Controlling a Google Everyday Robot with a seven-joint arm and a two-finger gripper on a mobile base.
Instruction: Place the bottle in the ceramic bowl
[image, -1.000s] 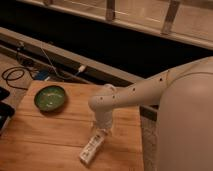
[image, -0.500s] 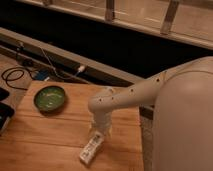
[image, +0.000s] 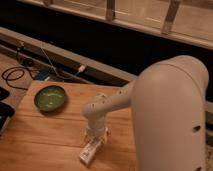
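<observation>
The ceramic bowl is green and glossy, and sits empty on the left part of the wooden table. The bottle, pale with a white label, lies flat on the table near the front edge, well to the right of the bowl. My gripper points straight down over the bottle's far end. Its fingers stand open on either side of that end, and the bottle still rests on the wood.
My white arm and large body shell fill the right side. Cables lie on the floor behind the table's left corner. A dark object sits at the left edge. A dark ledge and railing run behind.
</observation>
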